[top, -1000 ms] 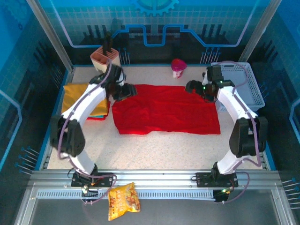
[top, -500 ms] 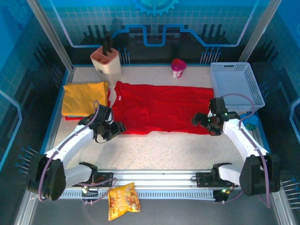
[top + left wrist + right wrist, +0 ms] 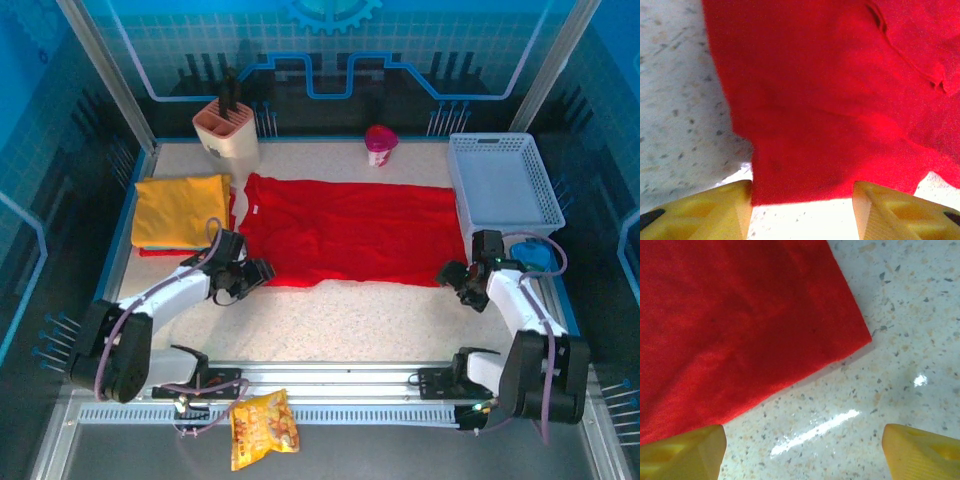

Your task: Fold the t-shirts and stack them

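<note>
Left pincer [image 3: 802, 192] and right pincer [image 3: 804, 432] hang spread at near corners of the red t-shirt [image 3: 350, 235]. Best pinch low, lifting both evenly.

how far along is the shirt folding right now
Done: the yellow t-shirt lies folded at the far left of the table. In hand: the red t-shirt is spread flat mid-table, and the left gripper and right gripper sit open at its near corners, nothing clamped yet. Left: fold the red one down and stack it with the yellow.
</note>
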